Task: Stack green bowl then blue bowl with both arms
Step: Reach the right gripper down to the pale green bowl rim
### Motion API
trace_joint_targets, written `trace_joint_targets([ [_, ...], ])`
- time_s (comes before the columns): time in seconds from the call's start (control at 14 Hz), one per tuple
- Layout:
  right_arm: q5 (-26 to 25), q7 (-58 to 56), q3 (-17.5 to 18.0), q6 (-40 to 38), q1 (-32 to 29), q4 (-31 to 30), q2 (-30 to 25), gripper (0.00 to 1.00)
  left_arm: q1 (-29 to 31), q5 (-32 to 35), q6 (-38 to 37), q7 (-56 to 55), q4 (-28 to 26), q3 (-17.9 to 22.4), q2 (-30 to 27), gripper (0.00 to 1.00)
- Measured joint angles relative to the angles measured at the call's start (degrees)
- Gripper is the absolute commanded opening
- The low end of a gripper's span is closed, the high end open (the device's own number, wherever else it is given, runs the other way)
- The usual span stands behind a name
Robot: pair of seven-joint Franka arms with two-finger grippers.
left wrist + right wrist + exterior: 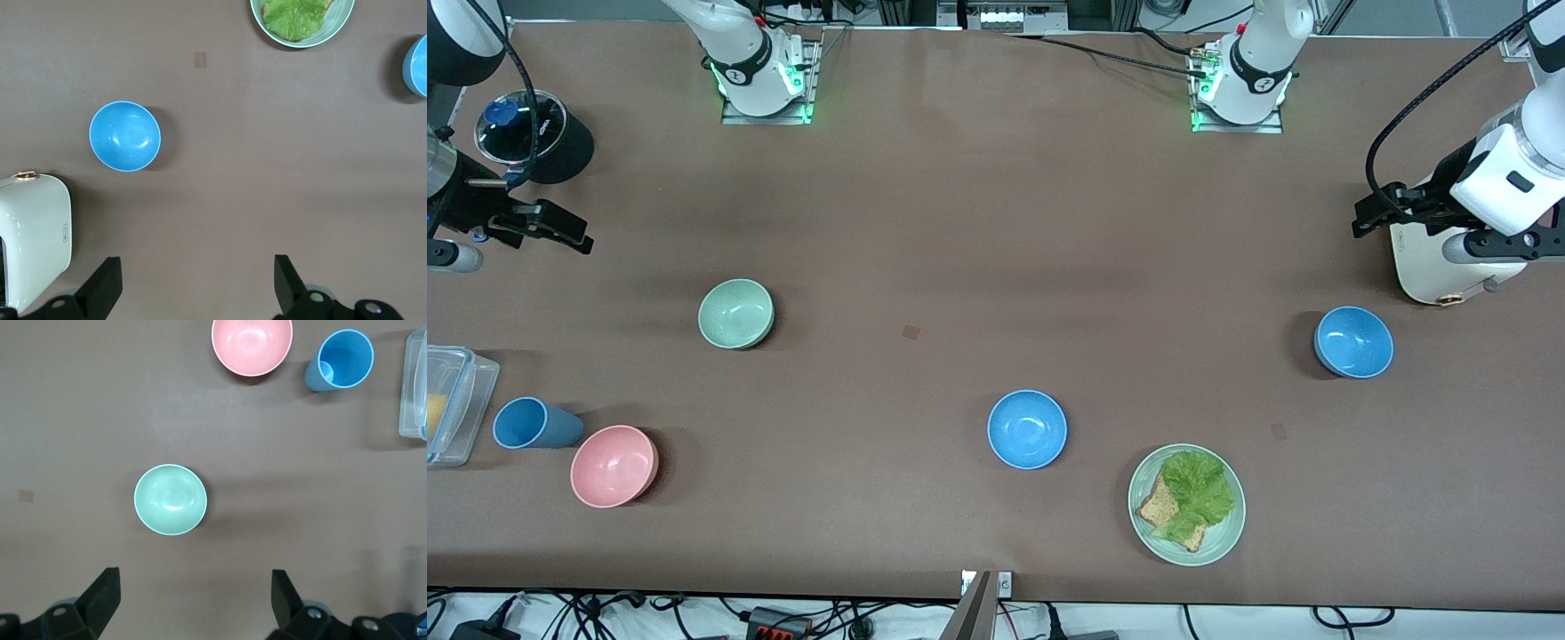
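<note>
Front view: green bowl (735,313) upright; blue bowl (1027,428) upright

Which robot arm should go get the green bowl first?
The right arm. Its open right gripper hangs at the end of the table where the green bowl sits, with the bowl straight in its wrist view. The open left gripper is over the other end, near a blue bowl.
</note>
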State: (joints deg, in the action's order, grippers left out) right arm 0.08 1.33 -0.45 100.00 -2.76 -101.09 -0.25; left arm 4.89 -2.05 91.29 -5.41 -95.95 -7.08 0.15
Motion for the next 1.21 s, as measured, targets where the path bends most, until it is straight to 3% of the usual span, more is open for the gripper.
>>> trace_joint_targets([
  [0.71, 0.0, 0.0, 0.02, 1.08, 0.0, -1.94, 0.23, 1.0, 0.01, 0.0, 0.0, 0.0, 0.18, 0.0, 0.4, 1.0],
  [0.93, 0.0, 0.0, 0.02, 6.48, 0.0, -5.67, 4.49, 1.0, 0.05, 0.0, 0.0, 0.0, 0.21, 0.08, 0.44, 1.0],
  [1.21, 0.0, 0.0, 0.02, 16.69, 0.0, -8.09, 15.48, 1.0, 0.08, 0.0, 0.0, 0.0, 0.26, 0.09, 0.46, 1.0],
])
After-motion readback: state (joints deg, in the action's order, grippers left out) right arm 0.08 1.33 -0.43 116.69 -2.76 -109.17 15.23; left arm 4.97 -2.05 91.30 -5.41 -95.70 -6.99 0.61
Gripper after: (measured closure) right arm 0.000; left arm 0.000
